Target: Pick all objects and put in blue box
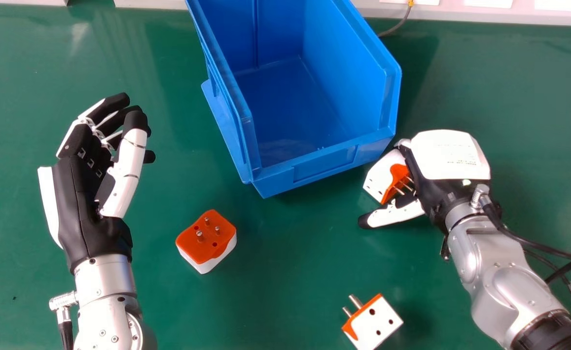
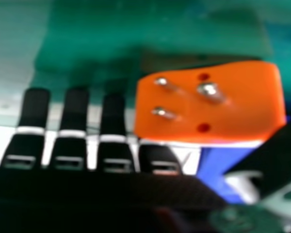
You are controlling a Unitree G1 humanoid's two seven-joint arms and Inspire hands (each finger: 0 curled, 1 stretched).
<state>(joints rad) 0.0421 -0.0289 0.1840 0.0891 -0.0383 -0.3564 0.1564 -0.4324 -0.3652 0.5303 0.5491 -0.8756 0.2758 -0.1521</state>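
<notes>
My right hand (image 1: 448, 158) is low over the table, just right of the blue box (image 1: 314, 171). A white and orange plug adapter (image 1: 382, 179) lies between its extended thumb and its fingers. In the right hand view the straight fingers of the right hand (image 2: 114, 116) are beside the adapter's orange pin face (image 2: 184, 104); contact is unclear. My left hand (image 1: 83, 199) hovers at the left, relaxed and holding nothing. Between the hands, a second adapter (image 1: 207, 239) rests pins up in front of the box. A third adapter (image 1: 374, 322) lies on its side near the front edge.
The green table (image 1: 285, 257) extends around everything. The box stands at the back centre, its low front wall facing me, and its floor is bare where visible. A grey cable (image 1: 396, 28) runs behind it, beside a pale strip along the back edge.
</notes>
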